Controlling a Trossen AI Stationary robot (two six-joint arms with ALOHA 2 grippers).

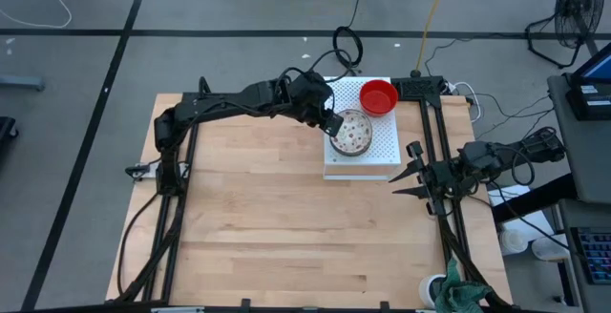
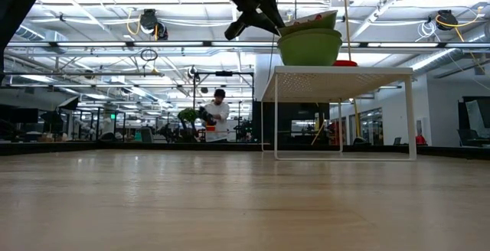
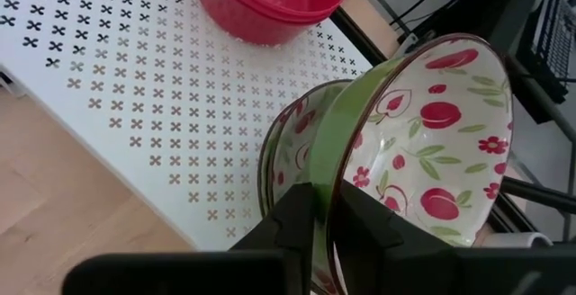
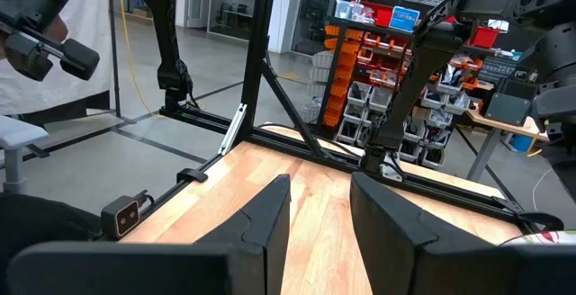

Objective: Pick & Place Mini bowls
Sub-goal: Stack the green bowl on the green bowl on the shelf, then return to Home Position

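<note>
Mini bowls sit on the white perforated board (image 1: pixel 380 145) in the upper middle of the high view. One floral bowl (image 3: pixel 423 142), white inside with red fruit and flower marks and green outside, is tilted on its edge, and the left gripper (image 3: pixel 335 227) pinches its rim, one finger inside and one outside. Just behind it, in the left wrist view, a second floral bowl (image 3: pixel 292 147) lies under the tilted one, and they look nested together. In the low view the green outer wall of the floral bowls (image 2: pixel 310 44) stands on top of the board, which there looks like a small white stand with legs (image 2: pixel 341 79), and the left gripper (image 2: pixel 256 14) comes down to them from the top of the frame. The red bowls (image 1: pixel 379 95) are at the upper right part of the board, near the floral ones but apart from them; in the left wrist view they look like a stack of two (image 3: pixel 270 3).

The right gripper (image 1: pixel 412 169) waits at the right side of the desk (image 1: pixel 277 227), just beside the lower right corner of the board, with its fingers spread and nothing between them. Far behind the desk, in the low view, a person (image 2: pixel 218 117) stands in the room.
</note>
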